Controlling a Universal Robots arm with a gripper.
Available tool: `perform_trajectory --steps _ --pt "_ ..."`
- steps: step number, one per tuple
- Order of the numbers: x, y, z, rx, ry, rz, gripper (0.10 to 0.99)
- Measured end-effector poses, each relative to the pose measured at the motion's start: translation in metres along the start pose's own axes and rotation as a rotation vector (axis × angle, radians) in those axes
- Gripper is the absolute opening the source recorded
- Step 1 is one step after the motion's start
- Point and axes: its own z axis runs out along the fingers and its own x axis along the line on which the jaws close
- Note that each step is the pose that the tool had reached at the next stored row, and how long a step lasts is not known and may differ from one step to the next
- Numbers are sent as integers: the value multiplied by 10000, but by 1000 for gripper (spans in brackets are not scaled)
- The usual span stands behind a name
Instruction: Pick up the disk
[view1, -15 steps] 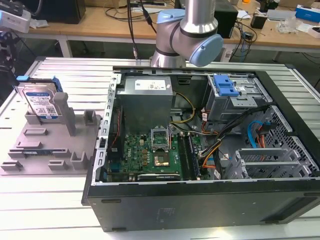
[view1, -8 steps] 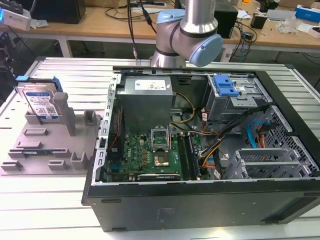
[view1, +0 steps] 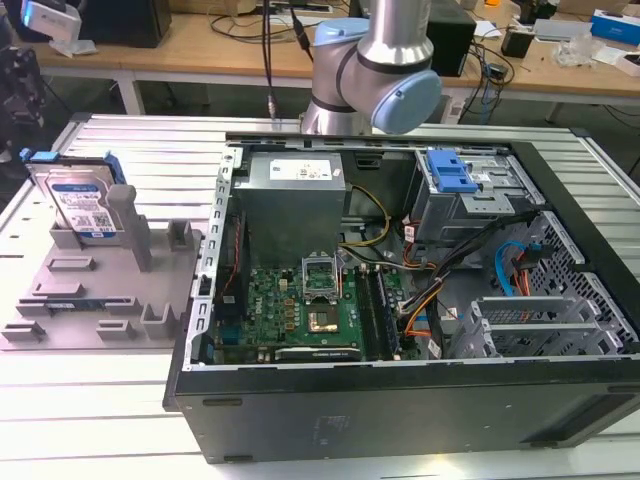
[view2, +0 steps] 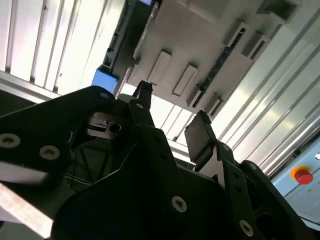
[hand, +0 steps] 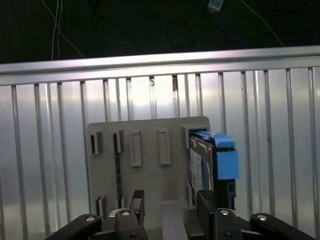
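Observation:
The disk (view1: 84, 206) is a silver hard drive with a white-and-blue label and a blue edge frame. It stands upright at the back of the grey slotted holder tray (view1: 100, 300), at the exterior view's left. In the first wrist view the disk (hand: 214, 160) stands on edge on one side of the tray (hand: 145, 145), and my gripper (hand: 171, 207) is open, well short of it, with nothing between its fingers. In the second wrist view the gripper (view2: 172, 117) hangs over the tray (view2: 200, 45), and the disk's blue frame (view2: 106, 80) shows beside it.
An open computer case (view1: 400, 290) with motherboard, cables and a blue drive-bay bracket (view1: 450, 170) takes up the middle and right of the ribbed metal table (view1: 120, 150). The arm (view1: 375, 70) rises behind the case. A red stop button (view2: 302, 176) sits off the table's edge.

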Motion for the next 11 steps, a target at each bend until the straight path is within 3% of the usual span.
perform_trajectory --steps 8,11 --pt "-323 39 6 8 0 -74 541" --pt "-348 123 24 7 2 -127 541"
